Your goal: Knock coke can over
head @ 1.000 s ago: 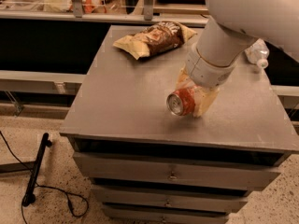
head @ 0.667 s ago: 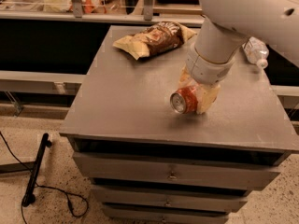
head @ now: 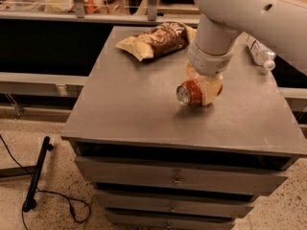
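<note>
Lifting the gripper (head: 202, 89) clear at centre frame should leave the coke can (head: 188, 94) lying flat; whether it clamps, I cannot tell

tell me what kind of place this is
Likely an office kitchenette or lab test area: a grey drawer cabinet serves as the table, a long counter runs behind it, and the floor is speckled. The robot's hand sits at the coke can lying mid-table.
</note>
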Controlling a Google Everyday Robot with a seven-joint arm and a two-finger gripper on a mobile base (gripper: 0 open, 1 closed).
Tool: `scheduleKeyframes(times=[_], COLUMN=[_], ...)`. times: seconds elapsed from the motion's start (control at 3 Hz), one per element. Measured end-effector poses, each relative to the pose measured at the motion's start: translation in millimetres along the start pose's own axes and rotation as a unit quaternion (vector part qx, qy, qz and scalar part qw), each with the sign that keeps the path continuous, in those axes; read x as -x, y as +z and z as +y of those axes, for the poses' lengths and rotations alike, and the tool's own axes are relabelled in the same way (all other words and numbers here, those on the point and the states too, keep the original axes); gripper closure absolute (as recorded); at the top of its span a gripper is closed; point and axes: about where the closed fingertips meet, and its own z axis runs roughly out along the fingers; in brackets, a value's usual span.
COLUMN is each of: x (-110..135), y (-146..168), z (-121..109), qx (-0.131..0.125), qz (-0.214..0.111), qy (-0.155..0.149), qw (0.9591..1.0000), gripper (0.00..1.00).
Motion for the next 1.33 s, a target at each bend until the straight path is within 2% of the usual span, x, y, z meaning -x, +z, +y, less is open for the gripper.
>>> scheduleKeyframes(times=[0.33, 1.0, 1.33], x=[-4.9, -4.0, -2.8], y=[2.9, 4.0, 4.3], z=[-13.1, -19.8, -19.5], qx=[0.000, -0.002, -0.002], qz=[0.000, -0.016, -0.022], qy=[0.001, -0.001, -0.003], qw=[1.0000, 0.9999, 0.9998], gripper=[0.59, 0.13, 0.00])
